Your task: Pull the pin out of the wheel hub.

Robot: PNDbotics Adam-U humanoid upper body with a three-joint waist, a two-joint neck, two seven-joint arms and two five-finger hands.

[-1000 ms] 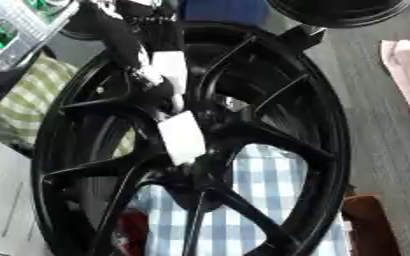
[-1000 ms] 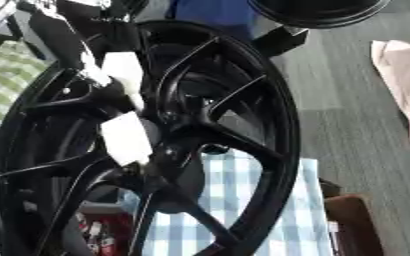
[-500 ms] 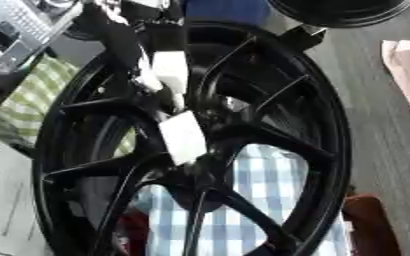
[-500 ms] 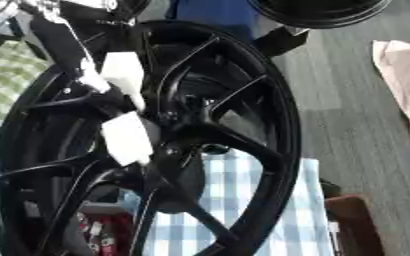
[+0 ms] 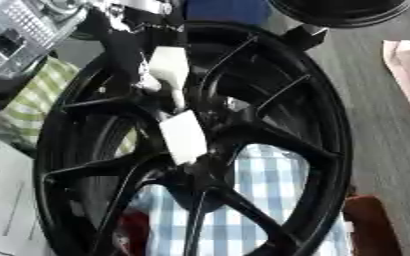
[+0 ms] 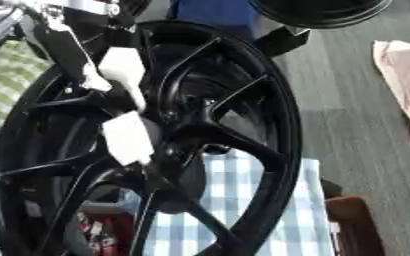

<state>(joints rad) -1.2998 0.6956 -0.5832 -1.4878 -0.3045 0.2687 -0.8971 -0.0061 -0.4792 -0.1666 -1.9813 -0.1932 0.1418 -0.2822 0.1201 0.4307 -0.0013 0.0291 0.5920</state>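
Black spoked wheel hub (image 5: 270,145) stands upright, tilted, over checked cloth.

Small delta only. Up and left of the left hand (image 5: 184,135), the green piece seen a second ago is gone. A silver perforated part (image 5: 20,32) now fills that corner and shows more of itself than half a second ago. Can't tell what it belongs to. The hand itself has crept slightly right across the wheel (image 5: 331,150) spokes, seen in both eye views.
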